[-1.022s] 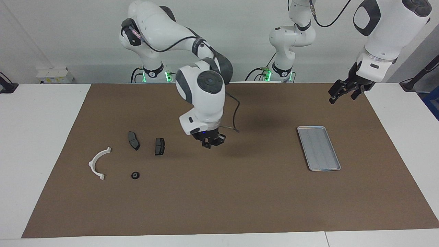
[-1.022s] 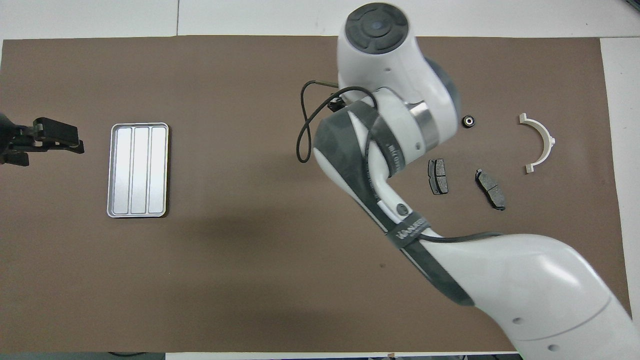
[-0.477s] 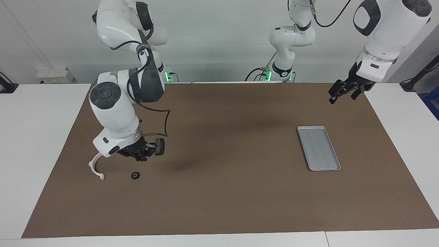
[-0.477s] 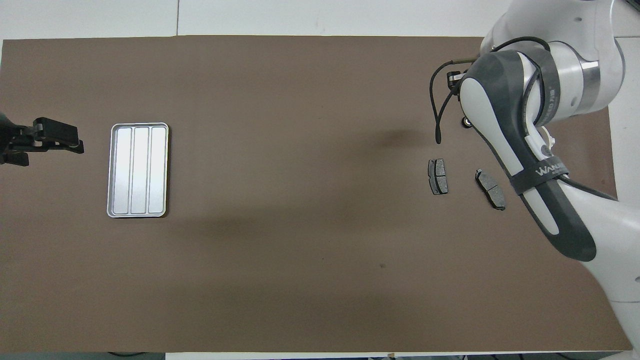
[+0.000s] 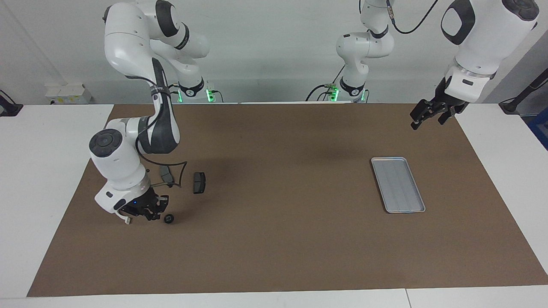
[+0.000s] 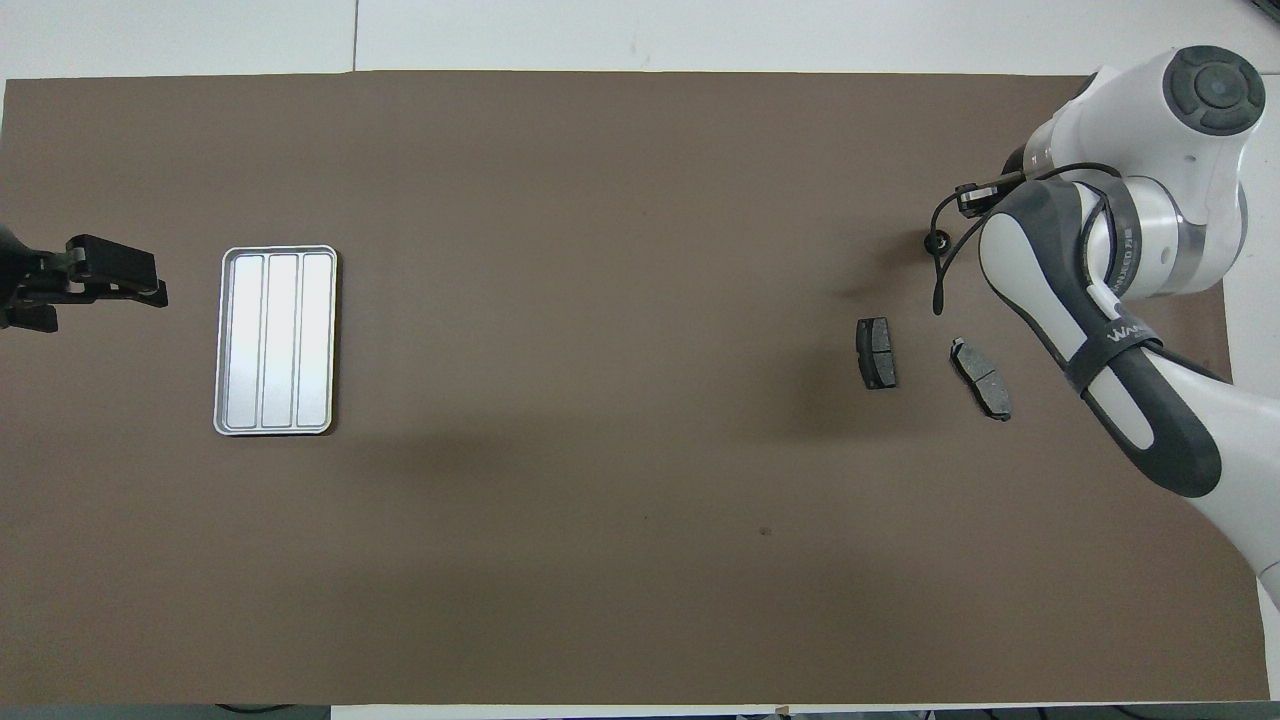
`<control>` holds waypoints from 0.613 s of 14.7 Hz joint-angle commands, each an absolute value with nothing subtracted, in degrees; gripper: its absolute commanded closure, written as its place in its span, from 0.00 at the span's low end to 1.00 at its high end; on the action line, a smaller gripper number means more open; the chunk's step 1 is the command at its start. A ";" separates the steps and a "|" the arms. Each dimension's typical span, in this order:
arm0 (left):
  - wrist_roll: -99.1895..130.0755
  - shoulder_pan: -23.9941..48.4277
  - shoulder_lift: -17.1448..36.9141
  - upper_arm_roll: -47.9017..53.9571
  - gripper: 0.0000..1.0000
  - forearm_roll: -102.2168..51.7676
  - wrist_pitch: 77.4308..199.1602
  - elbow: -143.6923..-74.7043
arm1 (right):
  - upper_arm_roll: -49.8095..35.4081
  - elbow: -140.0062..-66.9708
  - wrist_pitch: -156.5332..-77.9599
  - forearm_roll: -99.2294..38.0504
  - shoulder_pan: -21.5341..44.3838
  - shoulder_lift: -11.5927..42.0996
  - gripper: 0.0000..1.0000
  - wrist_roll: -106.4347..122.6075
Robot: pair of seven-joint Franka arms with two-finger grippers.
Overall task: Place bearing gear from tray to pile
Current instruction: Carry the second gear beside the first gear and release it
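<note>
The little round black bearing gear [image 5: 169, 219] lay flat on the brown mat [image 5: 282, 239], toward the right arm's end of the table and well apart from the tray [image 5: 397, 184]; the right gripper [image 5: 147, 210] was low down just beside it, on the side toward the white bracket [image 5: 127, 220], and it did not touch the gear; I cannot tell if its fingers were wide or narrow, because they were too dark and small to read; the gripper hid most of the white curved bracket, so only one end of it poked out; two dark grey brake pads lay nearer to the robots than the gear, one brake pad [image 5: 199, 182] in plain sight and the other brake pad [image 5: 166, 173] partly covered by the arm's black cable [image 5: 182, 171]; from above, the gear [image 6: 936, 241] showed just beside the big white arm, and both pads [image 6: 875, 352] lay on the mat; the silver tray [image 6: 276, 340] sat toward the left arm's end of the table with nothing in it; the left gripper [image 5: 428, 113] waited up in the air over the mat's edge near the tray, with its fingers wide apart and nothing between them.
</note>
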State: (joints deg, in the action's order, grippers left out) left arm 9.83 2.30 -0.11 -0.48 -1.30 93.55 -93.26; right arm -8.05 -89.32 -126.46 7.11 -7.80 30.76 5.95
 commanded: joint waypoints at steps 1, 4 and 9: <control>9.05 2.11 -1.41 -0.35 0.00 -1.58 92.99 -94.31 | -8.79 -90.44 -130.42 6.94 -9.58 32.07 1.00 8.70; 9.05 2.11 -1.41 -0.35 0.00 -1.58 92.90 -94.31 | -8.79 -90.44 -133.76 6.94 -10.02 34.45 1.00 8.79; 8.96 2.11 -1.41 -0.35 0.00 -1.58 92.90 -94.31 | -8.79 -91.14 -138.07 6.94 -10.81 36.91 1.00 8.79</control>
State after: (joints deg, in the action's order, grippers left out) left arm 9.82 2.30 -0.11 -0.48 -1.30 93.55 -93.26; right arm -8.07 -90.16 -135.58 7.11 -9.34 36.30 7.36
